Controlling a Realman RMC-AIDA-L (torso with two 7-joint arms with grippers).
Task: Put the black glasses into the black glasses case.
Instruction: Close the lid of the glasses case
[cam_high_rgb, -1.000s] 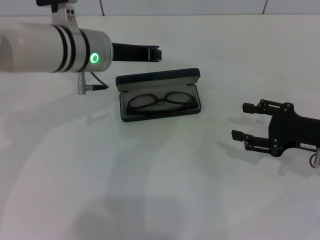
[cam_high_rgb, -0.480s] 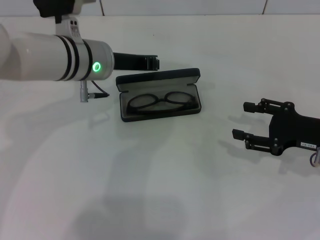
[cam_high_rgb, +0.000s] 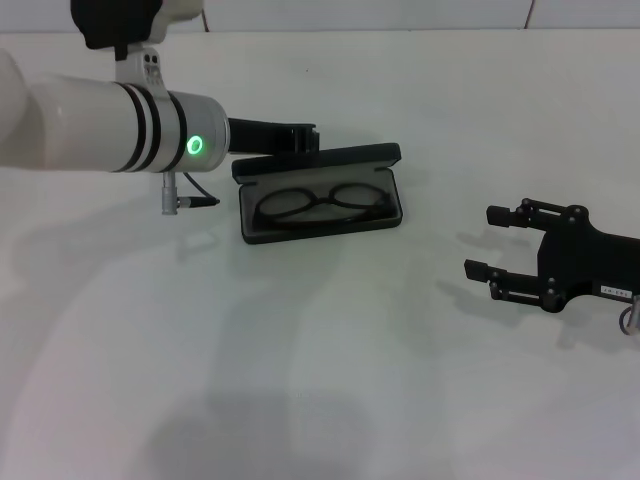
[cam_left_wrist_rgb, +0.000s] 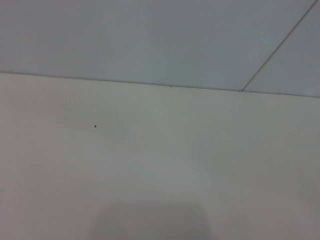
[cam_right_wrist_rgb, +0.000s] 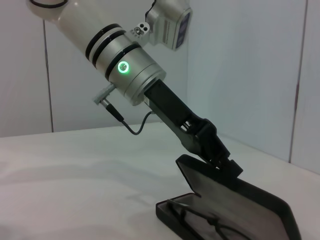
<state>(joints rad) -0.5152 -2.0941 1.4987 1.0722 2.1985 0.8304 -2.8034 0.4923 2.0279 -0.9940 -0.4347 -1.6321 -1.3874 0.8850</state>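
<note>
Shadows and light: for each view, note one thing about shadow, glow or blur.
Head view: soft grey shadows spread on the white table; a green ring glows on the left arm. Left wrist view: only bare table and wall, with a faint shadow low down. Right wrist view: the left tool meets the case lid; the glasses look blurred.

The black glasses case (cam_high_rgb: 320, 195) lay open on my white worktop, towards the far edge and a little left of the middle, its long side roughly parallel to that edge. It was a matte black rectangular hard case with a grey lining, its hinged lid tilted up along the far side. The black glasses (cam_high_rgb: 322, 203) lay flat inside its tray, a thin black frame with two rounded oval clear lenses, lenses side by side along the case's length.
</note>
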